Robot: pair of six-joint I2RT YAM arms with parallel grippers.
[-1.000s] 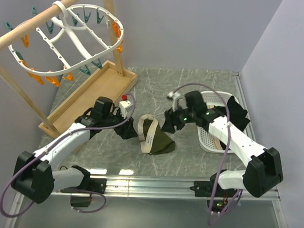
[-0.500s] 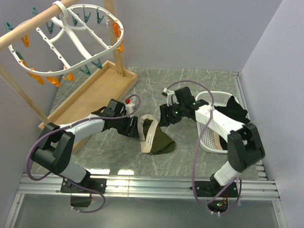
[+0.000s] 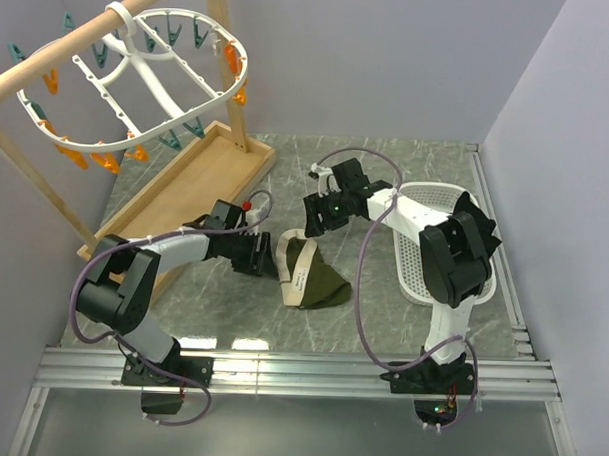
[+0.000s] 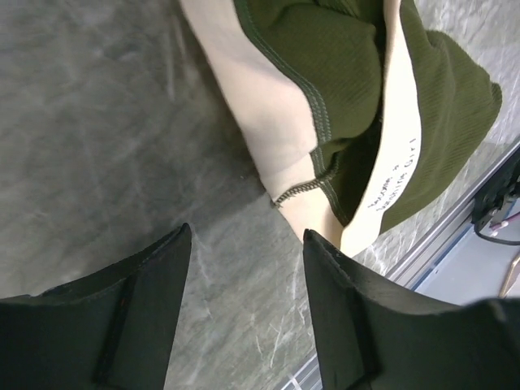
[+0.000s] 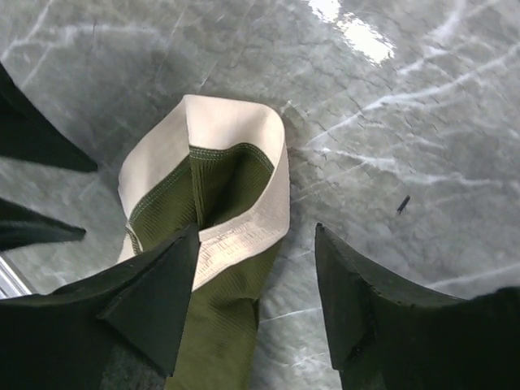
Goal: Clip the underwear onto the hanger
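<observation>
Underwear (image 3: 318, 279), ribbed olive knit, smooth beige band, crumpled on veined table (image 3: 232, 308)

Bare grey marble tabletop (image 3: 407, 172) lies open between the small olive-green fabric underwear with beige lining (image 3: 315, 278) and the white plastic mesh basket (image 3: 415, 282) on the right. It also runs from the garment's near side to the metal rail (image 3: 310, 366). The left gripper (image 3: 267, 259) crowds the garment's left edge. The right gripper (image 3: 316, 216) crowds its far edge. Both have their fingers spread. The wooden pole-and-tray stand (image 3: 191, 179) walls off the far left, with the white oval plastic hanger (image 3: 156, 88) overhead there.
</observation>
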